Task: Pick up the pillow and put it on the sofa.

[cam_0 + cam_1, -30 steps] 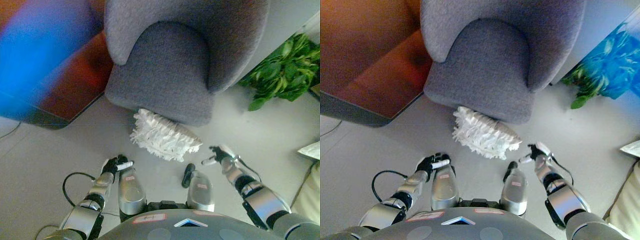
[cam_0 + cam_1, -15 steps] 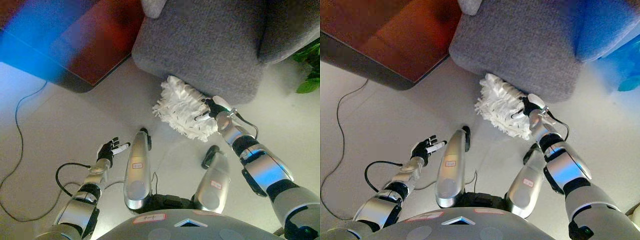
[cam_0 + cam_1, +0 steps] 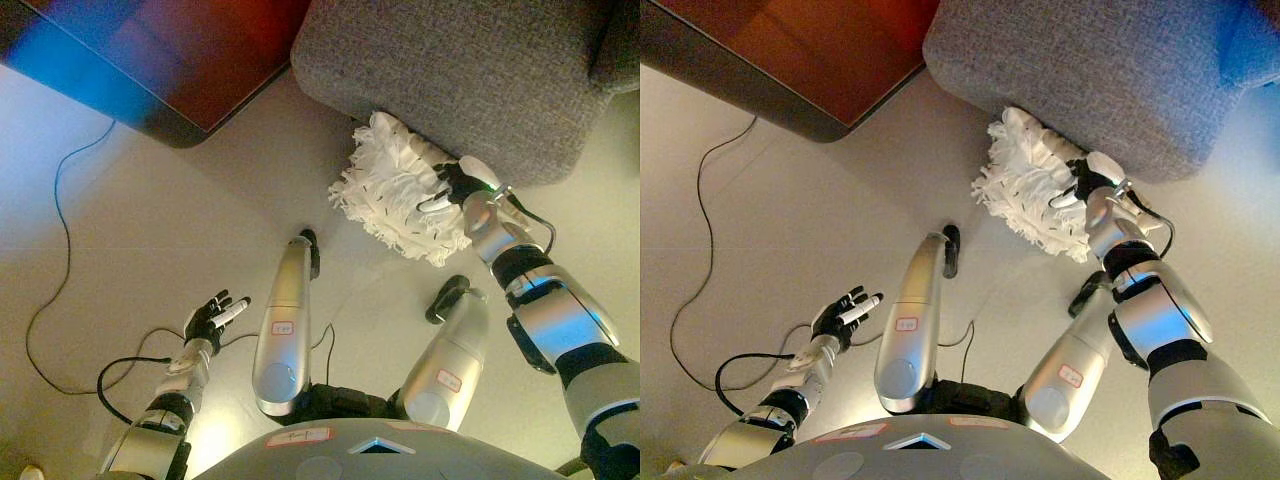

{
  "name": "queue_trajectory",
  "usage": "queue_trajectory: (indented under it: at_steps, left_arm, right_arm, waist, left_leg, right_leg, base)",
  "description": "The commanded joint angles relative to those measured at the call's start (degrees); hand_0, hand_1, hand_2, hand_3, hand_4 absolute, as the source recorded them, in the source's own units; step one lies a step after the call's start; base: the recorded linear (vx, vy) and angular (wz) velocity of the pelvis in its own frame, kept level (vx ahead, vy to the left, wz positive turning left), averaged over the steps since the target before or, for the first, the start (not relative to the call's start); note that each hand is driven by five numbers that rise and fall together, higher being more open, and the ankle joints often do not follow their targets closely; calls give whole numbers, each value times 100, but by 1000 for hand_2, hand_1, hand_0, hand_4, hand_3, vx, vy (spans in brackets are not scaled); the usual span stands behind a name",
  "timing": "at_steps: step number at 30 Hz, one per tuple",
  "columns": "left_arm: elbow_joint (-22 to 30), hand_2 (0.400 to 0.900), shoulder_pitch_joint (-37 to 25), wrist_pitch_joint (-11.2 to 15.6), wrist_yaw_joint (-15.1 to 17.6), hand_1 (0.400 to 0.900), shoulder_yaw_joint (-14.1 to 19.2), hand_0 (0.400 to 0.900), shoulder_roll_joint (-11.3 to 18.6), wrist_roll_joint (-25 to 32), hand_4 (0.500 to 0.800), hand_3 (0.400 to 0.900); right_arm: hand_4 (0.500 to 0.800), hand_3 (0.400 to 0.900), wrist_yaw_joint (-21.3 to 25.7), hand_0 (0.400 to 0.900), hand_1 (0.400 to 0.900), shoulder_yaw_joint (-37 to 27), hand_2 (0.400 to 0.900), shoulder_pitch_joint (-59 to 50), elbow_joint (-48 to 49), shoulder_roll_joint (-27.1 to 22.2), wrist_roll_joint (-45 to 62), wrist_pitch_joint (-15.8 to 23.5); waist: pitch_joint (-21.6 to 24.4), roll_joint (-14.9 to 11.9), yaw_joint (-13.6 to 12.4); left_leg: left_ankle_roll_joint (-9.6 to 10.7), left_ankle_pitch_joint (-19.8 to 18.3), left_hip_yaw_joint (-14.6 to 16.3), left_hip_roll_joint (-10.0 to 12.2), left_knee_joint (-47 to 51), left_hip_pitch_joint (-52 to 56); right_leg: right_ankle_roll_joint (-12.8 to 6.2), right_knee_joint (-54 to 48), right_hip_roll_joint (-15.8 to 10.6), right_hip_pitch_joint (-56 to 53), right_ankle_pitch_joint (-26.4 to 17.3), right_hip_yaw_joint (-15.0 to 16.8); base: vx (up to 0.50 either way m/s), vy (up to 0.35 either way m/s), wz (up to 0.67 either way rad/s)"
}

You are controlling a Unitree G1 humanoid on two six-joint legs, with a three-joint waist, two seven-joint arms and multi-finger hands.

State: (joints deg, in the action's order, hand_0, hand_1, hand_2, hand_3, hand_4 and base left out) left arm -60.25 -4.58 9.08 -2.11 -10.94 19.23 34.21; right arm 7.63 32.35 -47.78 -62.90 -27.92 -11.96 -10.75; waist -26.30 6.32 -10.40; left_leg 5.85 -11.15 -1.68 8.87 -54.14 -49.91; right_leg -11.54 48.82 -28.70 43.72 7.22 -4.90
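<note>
Pale floor, grey sofa at top. White shaggy pillow on floor, touching sofa front edge. Right robot hand on pillow's sofa-side end, fingers curled into fluff, likely securing lift. Left robot hand well apart from pillow, fingers spread, empty.

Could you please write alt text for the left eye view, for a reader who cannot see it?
The robot's right hand reaches onto a white ruffled pillow lying on the floor against the front of a grey sofa. Its left hand hangs open over bare floor, away from the pillow.
</note>
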Motion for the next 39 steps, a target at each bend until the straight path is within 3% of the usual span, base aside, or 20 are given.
queue_trajectory:
  at_steps: [1,3,11,27,39]
  left_arm:
    - [-45,900,327,384,-87,900,151,900,333,235,800,900]
    - [-45,900,340,404,-99,900,139,900,319,292,800,900]
    - [150,900,324,339,-97,900,-2,900,257,480,800,900]
    - [351,900,372,528,-201,900,-10,900,224,708,800,900]
    - [649,900,339,737,-112,900,25,900,233,1122,800,900]
  right_arm:
    - [800,900,690,900,900,-337,900,-484,-119,-746,61,-83]
    - [800,900,793,900,900,-417,900,-470,-201,-751,57,-106]
    - [800,900,1044,900,900,-596,900,-641,-365,-902,176,-201]
    - [800,900,439,900,900,-249,900,-1198,-325,-1119,180,40]
    - [800,900,-3,900,900,48,900,-1825,-330,-978,447,-114]
  waist:
    - [103,220,-14]
    - [63,244,1]
    - [25,357,64]
    - [-159,498,-1]
    - [-348,609,-88]
  left_leg:
    - [340,60,-319,505,423,429]
    - [351,-103,-336,561,310,481]
    - [310,-176,-335,520,85,296]
    - [237,-120,-283,434,-129,-211]
    - [207,-14,-356,413,-400,-890]
  right_leg:
    - [44,58,-152,183,-312,686]
    - [23,190,-130,152,-161,720]
    - [48,451,-83,372,-62,841]
    - [52,789,-99,948,-50,873]
    - [62,1241,-102,1705,1,977]
  base:
    - [-28,38,-6]
    - [40,23,-7]
    - [-13,34,4]
    - [-35,17,4]
    - [-56,5,4]
